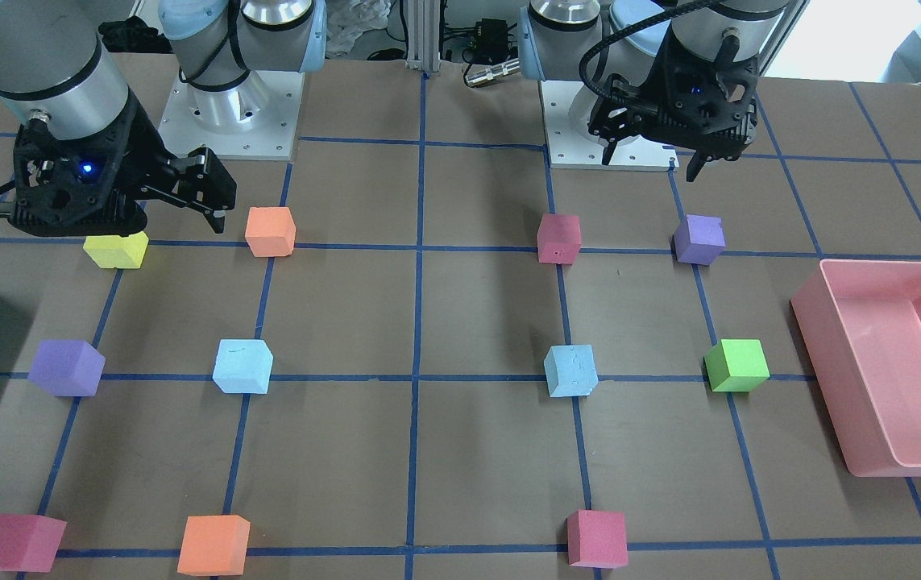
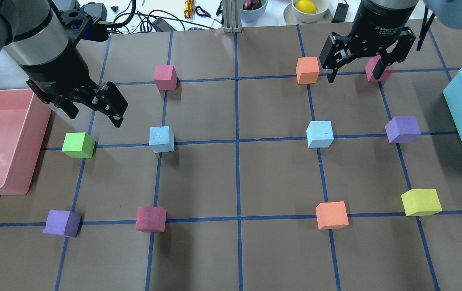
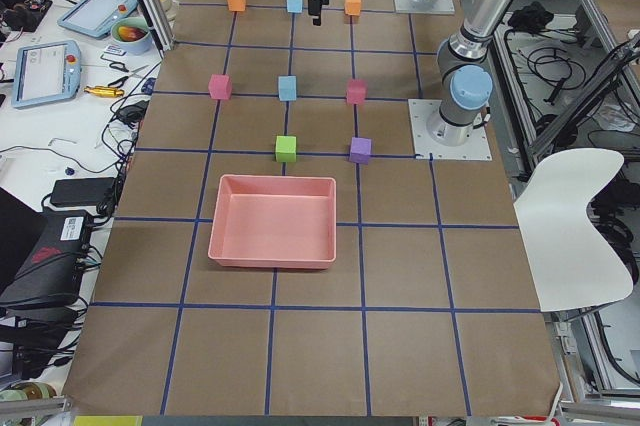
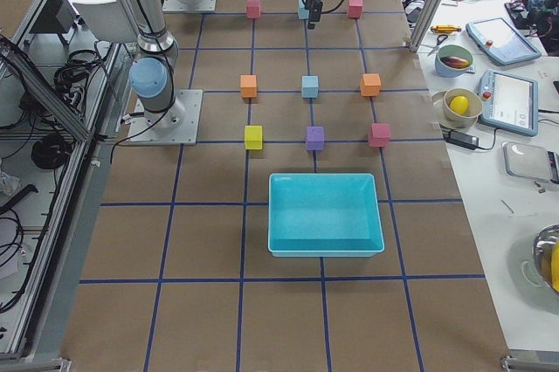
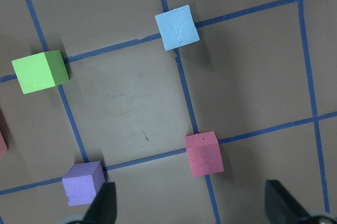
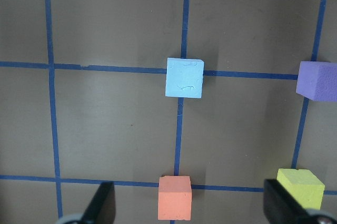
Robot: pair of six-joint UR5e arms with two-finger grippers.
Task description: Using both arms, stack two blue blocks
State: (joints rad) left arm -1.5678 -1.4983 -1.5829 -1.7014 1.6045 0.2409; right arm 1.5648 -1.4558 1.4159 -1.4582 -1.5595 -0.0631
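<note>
The left blue block (image 2: 161, 139) and the right blue block (image 2: 319, 133) sit on the worktop (image 2: 235, 250), midway between its robot-side and far edges. They are well apart, one in each half. The left fingers (image 2: 112, 106) are spread apart, raised over the left half toward the robot-side edge. The left blue block lies ahead of them, touching neither. The right fingers (image 2: 334, 51) are likewise apart, high over the right half. In the wrist view the right blue block lies ahead, centred between their tips and untouched.
</note>
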